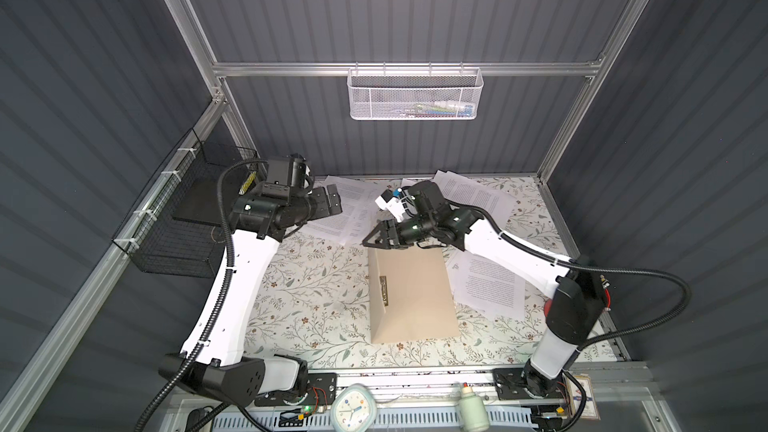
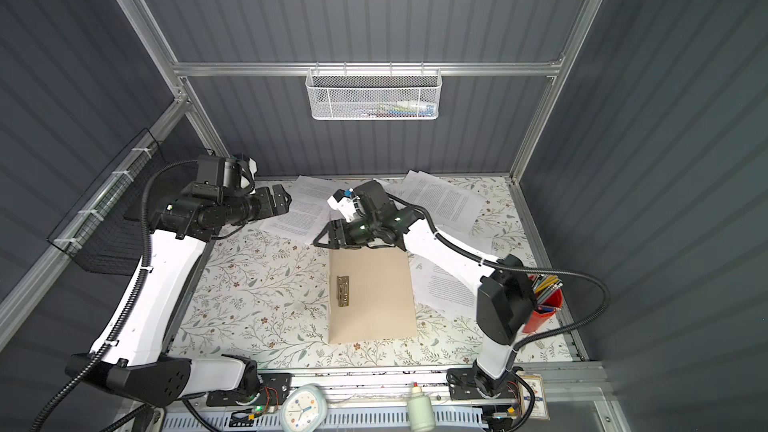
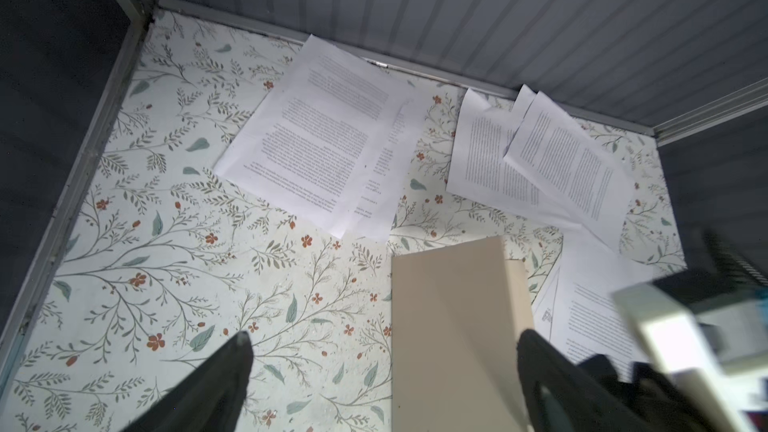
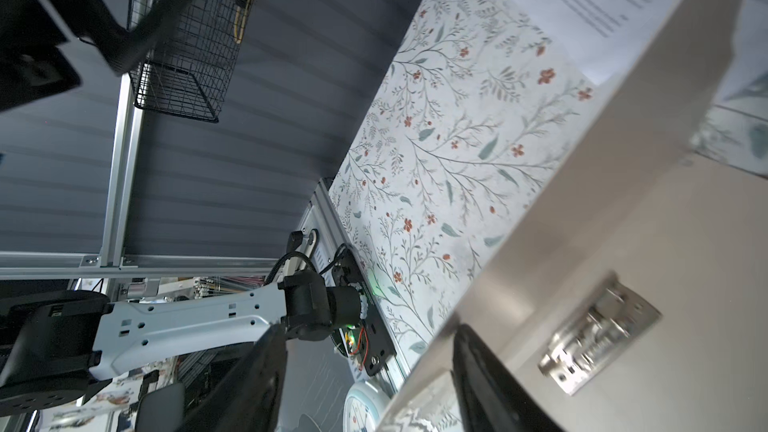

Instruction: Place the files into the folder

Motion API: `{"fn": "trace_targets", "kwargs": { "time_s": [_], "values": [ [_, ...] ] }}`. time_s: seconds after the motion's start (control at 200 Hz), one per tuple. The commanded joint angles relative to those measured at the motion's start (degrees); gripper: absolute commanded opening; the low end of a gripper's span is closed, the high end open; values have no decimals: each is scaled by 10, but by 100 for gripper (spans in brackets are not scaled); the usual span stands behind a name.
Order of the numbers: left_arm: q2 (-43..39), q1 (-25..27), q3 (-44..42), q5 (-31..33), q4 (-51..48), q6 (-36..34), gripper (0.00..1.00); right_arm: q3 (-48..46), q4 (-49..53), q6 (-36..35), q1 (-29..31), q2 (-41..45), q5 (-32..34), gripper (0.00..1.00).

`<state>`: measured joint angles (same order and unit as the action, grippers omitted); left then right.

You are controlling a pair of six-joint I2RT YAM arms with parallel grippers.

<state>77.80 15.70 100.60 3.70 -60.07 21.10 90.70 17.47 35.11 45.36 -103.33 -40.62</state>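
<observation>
- The folder [image 1: 415,297] lies in the middle of the table [image 1: 316,297]. It is half open: one flap [image 3: 449,326] stands up and the clip [image 1: 384,290] shows inside.
- The right claw [image 1: 372,235] is at the folder's far edge. Its jaws are partly apart. The flap's edge sits between them, but they do not seem to pinch it. I think the flap could flop down and shut the folder.
- The left claw [image 1: 333,201] is wide open and holds nothing. It hangs near the back pile [image 1: 353,218].
- No files [image 3: 332,139] seem to be in the folder yet. They lie flat around it: the back pile, a back-right pile [image 1: 478,197], and a side pile [image 1: 490,288] just beside the folder.
- Paper is thin and flat, so a claw may slide over it and grab nothing, or crumple it.
- Some sheets lie on top of each other, so one pull may drag two — or push one away.
- The two claws are near each other, so they could bump.
- The right arm hangs over the side pile and may brush it.
- A push on the flap could make the whole folder slide.
</observation>
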Motion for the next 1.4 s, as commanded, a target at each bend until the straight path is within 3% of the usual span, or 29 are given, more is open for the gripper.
{"fn": "trace_targets", "kwargs": {
  "time_s": [0.0,0.25,0.39,0.49,0.64,0.86,1.0,1.1,1.396],
  "values": [
    [14,1,65,11,-64,-25,100,83,0,20,32,-83,-4,70],
    [16,0,110,5,-78,-24,100,285,37,15,72,-270,7,79],
    [3,0,81,-2,-64,-22,100,324,78,-5,70,-301,30,82],
    [-22,-1,36,-11,-31,-20,100,268,63,-12,59,-256,52,86],
    [-58,-1,-54,-47,39,-9,100,114,18,-14,25,-156,71,91],
    [-41,-1,-200,-116,80,5,98,-106,-11,-8,-5,-19,89,86],
    [-22,-1,-300,-139,114,17,86,-195,-23,-5,-4,15,77,77],
    [0,0,-355,-160,147,30,70,-228,-37,-1,1,9,71,68],
    [71,0,-433,-151,209,42,29,-226,-55,8,22,-58,53,41]
  ]
}}
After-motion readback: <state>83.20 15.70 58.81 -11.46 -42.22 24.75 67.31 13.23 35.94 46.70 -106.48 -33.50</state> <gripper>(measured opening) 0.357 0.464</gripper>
